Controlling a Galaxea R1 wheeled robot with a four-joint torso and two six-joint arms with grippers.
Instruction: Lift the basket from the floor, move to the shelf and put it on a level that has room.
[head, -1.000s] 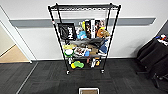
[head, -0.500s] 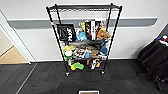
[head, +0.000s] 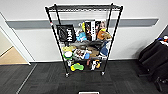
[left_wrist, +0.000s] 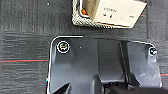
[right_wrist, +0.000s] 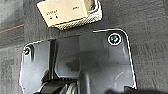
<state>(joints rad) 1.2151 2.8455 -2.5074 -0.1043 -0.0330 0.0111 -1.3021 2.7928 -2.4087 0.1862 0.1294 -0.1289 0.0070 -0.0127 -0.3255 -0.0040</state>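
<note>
The basket (left_wrist: 82, 22), cream woven with a dark rim, sits on the dark carpet floor (left_wrist: 25, 30) with a brown cardboard box (left_wrist: 115, 11) inside it. It also appears in the right wrist view as the basket (right_wrist: 83, 21) on the floor (right_wrist: 150, 20). In the head view only the basket's far edge (head: 89, 92) peeks in at the bottom, in front of the shelf (head: 83, 40). The shelf is a tall black wire rack on castors. Its top level (head: 83, 7) is bare. The robot's base is just short of the basket.
The shelf's lower tiers are packed with bags, boxes and toys (head: 85, 32). A white wall with a grey rail (head: 140, 22) stands behind it. A dark draped object (head: 155, 60) is at the right. Tan wooden flooring (head: 10, 56) shows through an opening at the left.
The whole head picture has shifted slightly, so the camera moved. The basket's edge sits a little lower in the picture. The shelf looks unmoved.
</note>
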